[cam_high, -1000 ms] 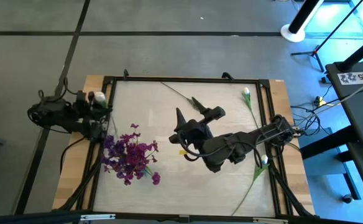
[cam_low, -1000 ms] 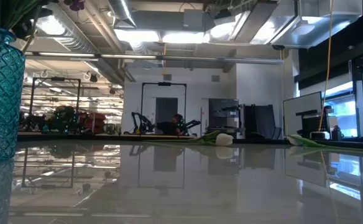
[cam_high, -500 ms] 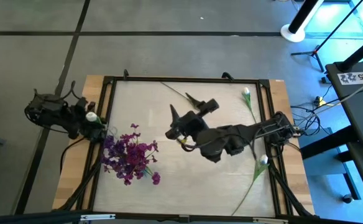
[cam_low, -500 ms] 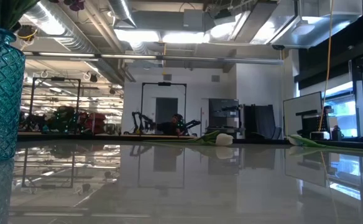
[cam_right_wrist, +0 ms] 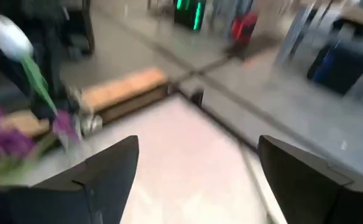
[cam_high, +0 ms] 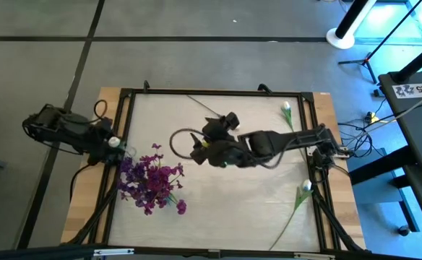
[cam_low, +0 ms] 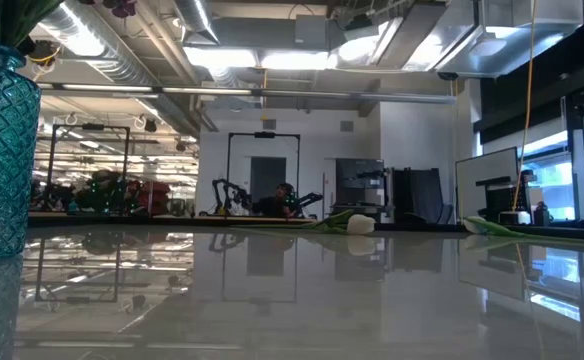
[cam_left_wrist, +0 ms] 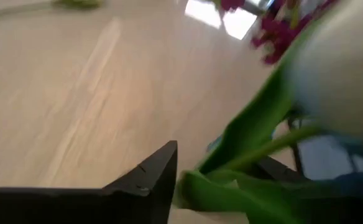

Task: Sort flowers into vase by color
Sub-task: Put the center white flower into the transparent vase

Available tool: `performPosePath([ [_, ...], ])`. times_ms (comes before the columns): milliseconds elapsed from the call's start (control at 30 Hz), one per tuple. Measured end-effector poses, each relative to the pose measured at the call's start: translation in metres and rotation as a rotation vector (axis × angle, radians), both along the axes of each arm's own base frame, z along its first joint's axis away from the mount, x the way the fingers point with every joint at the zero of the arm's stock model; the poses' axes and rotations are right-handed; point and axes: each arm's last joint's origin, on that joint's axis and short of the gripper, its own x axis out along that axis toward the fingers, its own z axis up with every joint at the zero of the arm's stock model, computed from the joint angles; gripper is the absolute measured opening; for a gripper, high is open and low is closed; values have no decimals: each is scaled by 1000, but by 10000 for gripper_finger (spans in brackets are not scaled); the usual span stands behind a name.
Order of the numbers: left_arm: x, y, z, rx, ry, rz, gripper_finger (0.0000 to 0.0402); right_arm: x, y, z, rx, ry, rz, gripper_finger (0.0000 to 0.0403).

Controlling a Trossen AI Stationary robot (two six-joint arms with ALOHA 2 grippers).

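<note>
Teal vase (cam_low: 0, 150), purple blooms (cam_high: 150, 182) inside

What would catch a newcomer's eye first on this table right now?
Most likely the bunch of purple-magenta clustered blooms standing near the table's left edge, in a teal cut-glass vase. Next, the right gripper, fingers apart and empty, reaching over the middle of the pale table. The left gripper sits at the left edge, with a white tulip-like bud on a green stem at its fingers.
</note>
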Motion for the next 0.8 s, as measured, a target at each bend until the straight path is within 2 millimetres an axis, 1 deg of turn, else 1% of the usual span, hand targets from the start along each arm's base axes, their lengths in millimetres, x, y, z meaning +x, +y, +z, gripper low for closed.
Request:
performPosePath([
  [100, 1, 0, 5, 25, 60, -7, 181, 5, -13, -17, 73, 96, 12, 335],
  [167, 1, -1, 10, 38, 103, -24, 194, 10, -21, -32, 129, 169, 7, 334],
  [267, -4, 0, 19, 34, 146, -43, 209, 13, -39, -51, 242, 275, -5, 327],
  [367, -10, 1, 27, 18, 156, -54, 215, 16, -61, -68, 283, 319, -68, 319],
  [467, -17, 2, 33, -3, 156, -41, 215, 17, -87, -84, 308, 356, -139, 310],
  [533, -20, 3, 36, -6, 149, -27, 214, 16, -106, -96, 362, 395, -158, 304],
  [700, -21, 4, 37, -27, 147, 9, 214, 12, -157, -137, 480, 443, -219, 284],
  [800, -20, 6, 38, -6, 142, 62, 214, 5, -185, -161, 544, 473, -244, 266],
])
